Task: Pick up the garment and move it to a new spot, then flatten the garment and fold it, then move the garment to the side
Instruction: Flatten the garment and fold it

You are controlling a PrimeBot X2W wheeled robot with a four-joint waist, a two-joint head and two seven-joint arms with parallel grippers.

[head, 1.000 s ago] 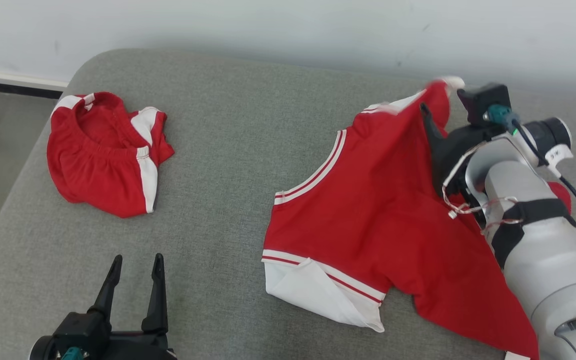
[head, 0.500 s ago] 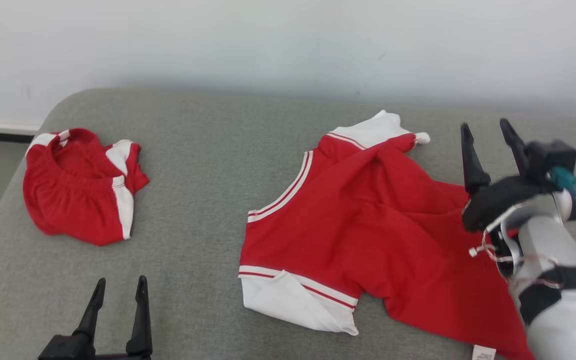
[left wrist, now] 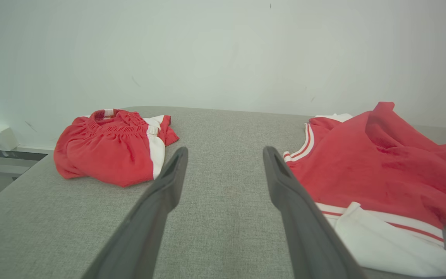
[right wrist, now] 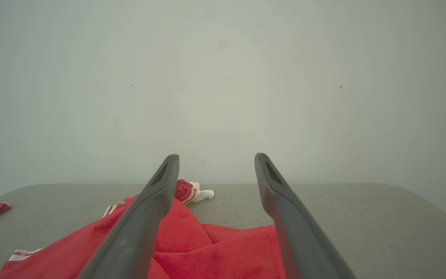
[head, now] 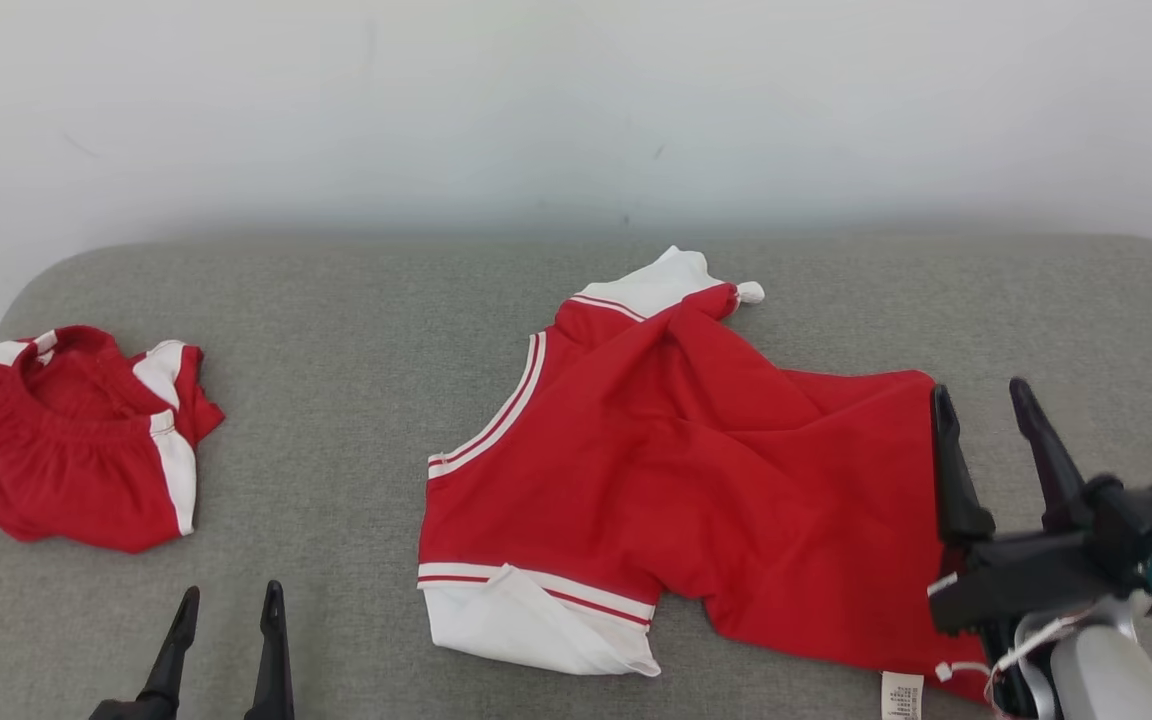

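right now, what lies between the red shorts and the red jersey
A bare stretch of grey padded surface lies between the shorts and the jersey, seen in the head view.
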